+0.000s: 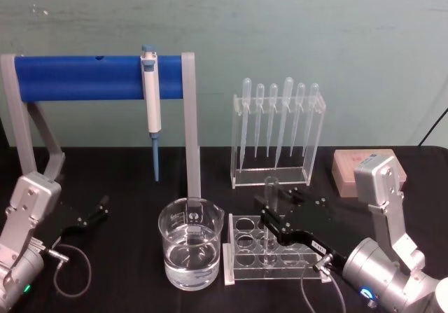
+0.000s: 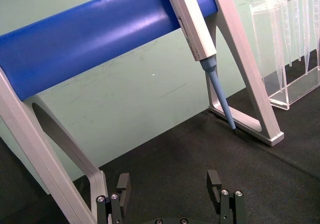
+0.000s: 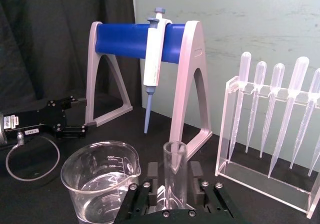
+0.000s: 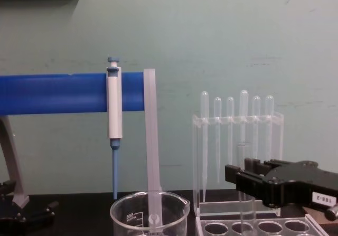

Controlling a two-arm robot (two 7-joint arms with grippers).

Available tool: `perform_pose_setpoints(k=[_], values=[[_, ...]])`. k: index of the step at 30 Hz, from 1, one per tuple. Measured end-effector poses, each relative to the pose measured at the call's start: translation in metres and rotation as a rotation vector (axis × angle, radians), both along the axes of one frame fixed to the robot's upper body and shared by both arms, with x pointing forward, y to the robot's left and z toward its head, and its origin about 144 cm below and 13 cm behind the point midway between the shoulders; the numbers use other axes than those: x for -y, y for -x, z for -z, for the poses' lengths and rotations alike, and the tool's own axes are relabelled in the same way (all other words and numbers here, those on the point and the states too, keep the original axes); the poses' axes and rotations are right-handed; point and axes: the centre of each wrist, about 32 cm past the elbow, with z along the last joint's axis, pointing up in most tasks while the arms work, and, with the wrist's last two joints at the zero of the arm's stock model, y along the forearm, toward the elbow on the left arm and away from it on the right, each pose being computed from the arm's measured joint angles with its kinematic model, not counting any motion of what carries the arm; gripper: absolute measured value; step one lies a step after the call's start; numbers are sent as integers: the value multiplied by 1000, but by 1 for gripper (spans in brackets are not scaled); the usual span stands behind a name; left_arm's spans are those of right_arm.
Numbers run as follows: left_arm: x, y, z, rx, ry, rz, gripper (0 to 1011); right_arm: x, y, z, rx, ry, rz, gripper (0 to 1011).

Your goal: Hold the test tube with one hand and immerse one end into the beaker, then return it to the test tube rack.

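Low at centre-right of the head view, the right claw opens around the test tube upright in its rack; a tilted lift could jam glass before the beaker.

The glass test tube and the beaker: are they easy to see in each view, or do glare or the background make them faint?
Head view: the test tube is faint against the clear rack; the beaker shows bright rim highlights. Right wrist view: tube and beaker stand out clearly. Chest view: the tube blends into the pipette stand, behind the right gripper.
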Motion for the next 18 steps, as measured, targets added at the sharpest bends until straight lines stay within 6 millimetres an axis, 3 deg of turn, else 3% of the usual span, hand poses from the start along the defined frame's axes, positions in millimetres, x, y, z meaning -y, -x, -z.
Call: perform_pose_setpoints(k=[6, 13, 18], values=[[0, 0, 0, 0, 0, 0, 1000, 4, 9, -10, 18, -3, 31, 591], [0, 0, 0, 0, 0, 0, 1000, 22, 26, -29, 91, -20, 144, 820], [0, 0, 0, 0, 0, 0, 1000, 33, 31, -26, 101, 31, 291, 943]])
